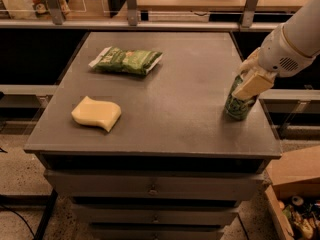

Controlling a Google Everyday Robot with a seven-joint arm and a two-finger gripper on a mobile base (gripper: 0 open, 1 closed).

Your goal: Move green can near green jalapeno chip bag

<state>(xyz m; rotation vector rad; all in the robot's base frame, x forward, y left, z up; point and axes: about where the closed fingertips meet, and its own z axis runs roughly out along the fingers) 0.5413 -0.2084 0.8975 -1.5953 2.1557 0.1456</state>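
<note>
The green can [236, 107] stands upright near the right edge of the grey table [175, 114]. My gripper [251, 82] reaches in from the upper right on a white arm and sits at the top of the can, covering its upper part. The green jalapeno chip bag [126, 60] lies flat at the back left of the table, far from the can.
A pale yellow sponge [96, 113] lies at the front left of the table. The table has drawers below its front edge. A cardboard box [296, 184] with small items sits on the floor at the lower right. Shelving and rails run behind the table.
</note>
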